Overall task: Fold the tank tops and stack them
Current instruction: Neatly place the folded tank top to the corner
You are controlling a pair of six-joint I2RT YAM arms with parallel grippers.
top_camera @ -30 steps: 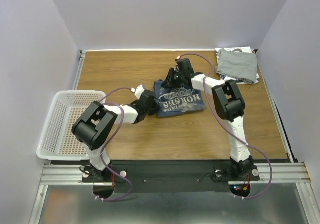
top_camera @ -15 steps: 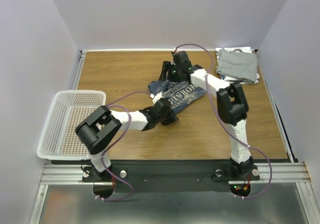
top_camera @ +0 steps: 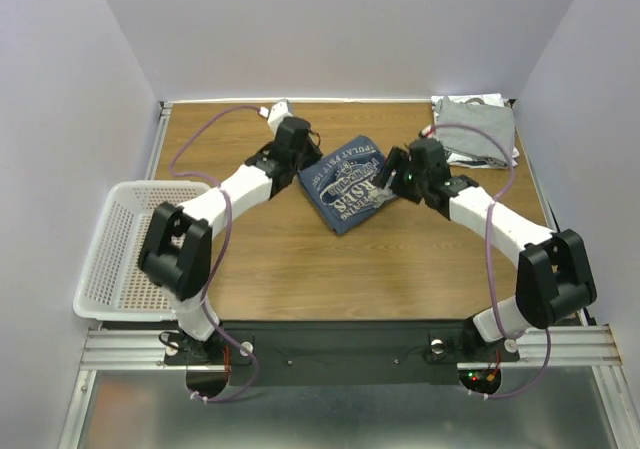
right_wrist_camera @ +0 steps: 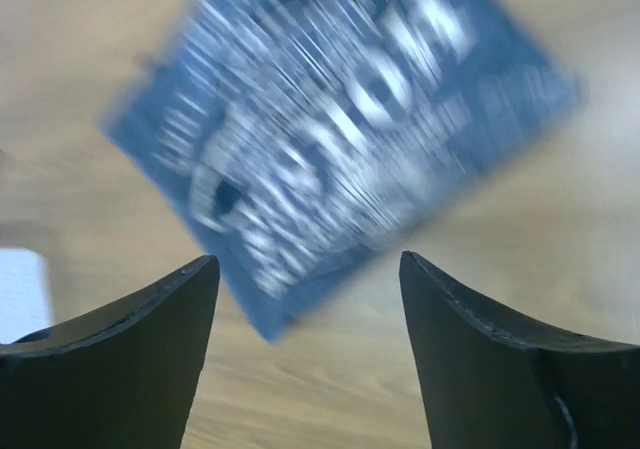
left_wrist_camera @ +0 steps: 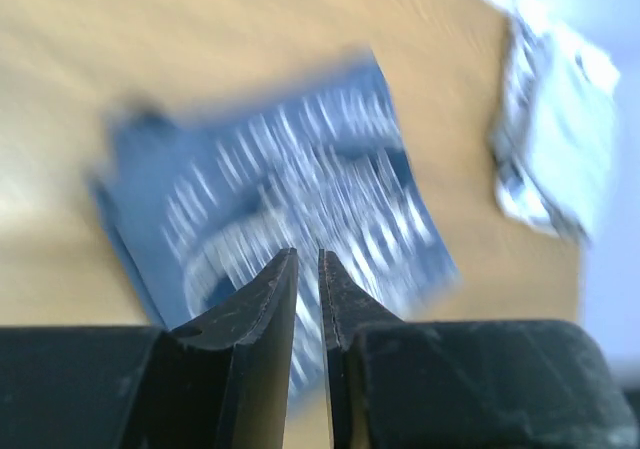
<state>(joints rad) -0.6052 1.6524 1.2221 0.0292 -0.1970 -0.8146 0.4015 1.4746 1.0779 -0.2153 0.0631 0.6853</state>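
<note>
The slate-blue tank top (top_camera: 348, 185) lies folded on the table, pale lettering up, turned like a diamond. It also shows in the left wrist view (left_wrist_camera: 290, 189) and in the right wrist view (right_wrist_camera: 340, 119), blurred in both. My left gripper (top_camera: 300, 152) is just left of it, above the table, jaws slightly open with nothing between them (left_wrist_camera: 308, 259). My right gripper (top_camera: 393, 176) is at its right edge, jaws wide open and empty (right_wrist_camera: 305, 264). A folded grey tank top (top_camera: 476, 129) lies on a white one at the back right corner; that pile also shows in the left wrist view (left_wrist_camera: 555, 129).
A white mesh basket (top_camera: 128, 249) stands off the table's left edge. The wooden table (top_camera: 400, 269) is walled on three sides. Both arms reach over the table's middle from either side.
The left arm swung from the front of the blue tank top to its left side. The right arm moved from behind it to its right. The tank top now lies rotated, further back.
</note>
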